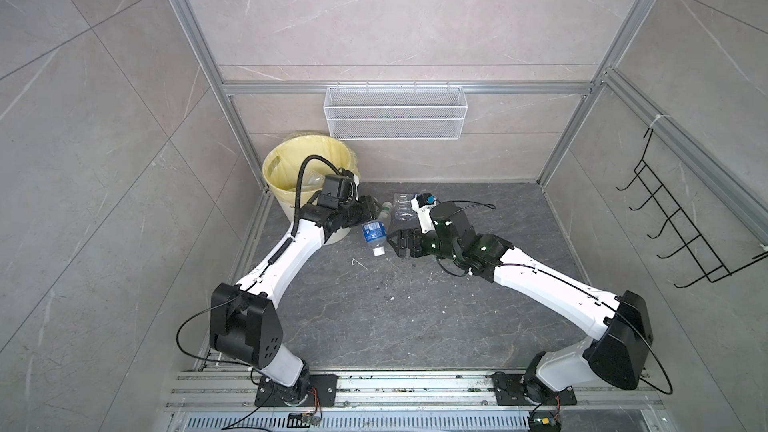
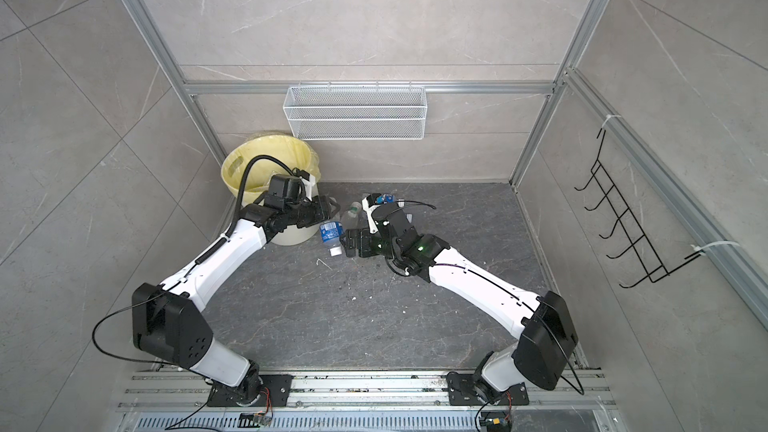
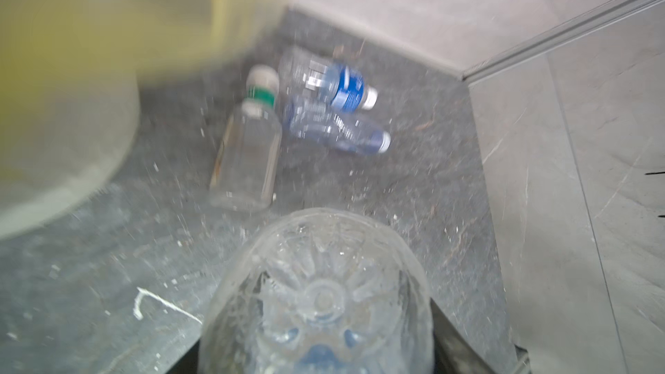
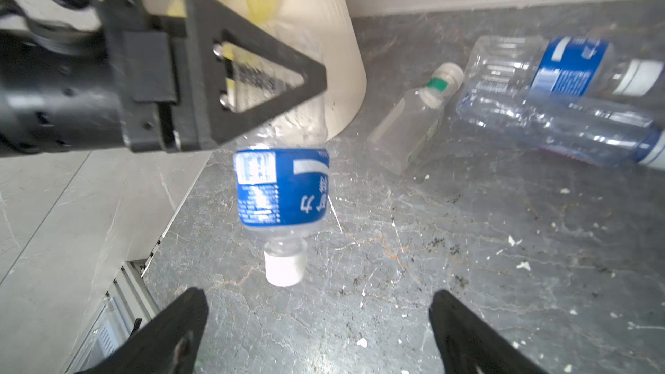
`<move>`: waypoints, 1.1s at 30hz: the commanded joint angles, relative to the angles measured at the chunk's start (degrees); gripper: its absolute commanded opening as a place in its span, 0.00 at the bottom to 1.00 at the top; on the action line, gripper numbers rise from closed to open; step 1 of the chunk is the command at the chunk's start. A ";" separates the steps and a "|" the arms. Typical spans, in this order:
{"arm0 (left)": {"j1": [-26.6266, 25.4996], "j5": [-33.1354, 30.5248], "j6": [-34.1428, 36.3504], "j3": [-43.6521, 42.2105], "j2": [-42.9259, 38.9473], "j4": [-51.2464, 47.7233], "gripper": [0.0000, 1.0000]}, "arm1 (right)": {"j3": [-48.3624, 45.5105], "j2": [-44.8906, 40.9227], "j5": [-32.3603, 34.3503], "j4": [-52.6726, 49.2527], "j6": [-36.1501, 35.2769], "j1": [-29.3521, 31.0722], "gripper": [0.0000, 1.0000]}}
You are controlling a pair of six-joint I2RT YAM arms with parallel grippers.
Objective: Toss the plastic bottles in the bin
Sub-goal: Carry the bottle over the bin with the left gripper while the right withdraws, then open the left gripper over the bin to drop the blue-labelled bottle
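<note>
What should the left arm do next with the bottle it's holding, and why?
Probably lift and swing the left hand over the bin, then let go there. It grips the bottle by its clear base, cap hanging down, beside the bin's wall rather than above its opening. The right hand is open and clear of the bottle, so nothing seems to hold it back.
</note>
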 commanded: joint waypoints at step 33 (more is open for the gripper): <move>15.59 -16.01 11.30 43.42 9.53 -12.75 1.00 | 10.16 -0.15 12.23 -6.97 -6.85 8.49 1.00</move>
